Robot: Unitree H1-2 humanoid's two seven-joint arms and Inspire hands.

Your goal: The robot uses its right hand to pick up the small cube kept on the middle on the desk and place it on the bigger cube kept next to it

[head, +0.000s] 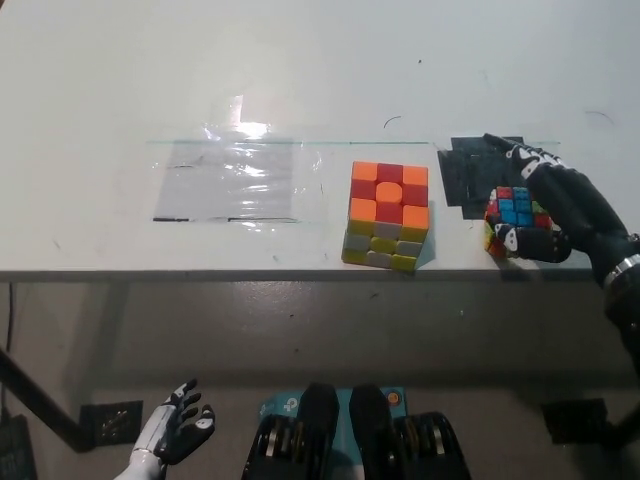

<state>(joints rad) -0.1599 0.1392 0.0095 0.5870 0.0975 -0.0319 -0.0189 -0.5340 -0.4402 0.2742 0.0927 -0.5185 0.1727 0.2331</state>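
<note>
The bigger cube (388,216), with orange and red top squares and yellow and grey side squares, stands near the desk's front edge at the middle. To its right, the small cube (512,212) shows blue and red squares. My black right hand (548,205) wraps around the small cube, fingers over its far side and thumb at its front, above the desk surface. My white left hand (172,428) hangs below the desk at the lower left, fingers apart and holding nothing.
A clear plastic sheet (232,180) lies taped on the white desk (300,70) left of the bigger cube. Black tape patches (462,172) sit behind the small cube. The desk's front edge runs just below both cubes.
</note>
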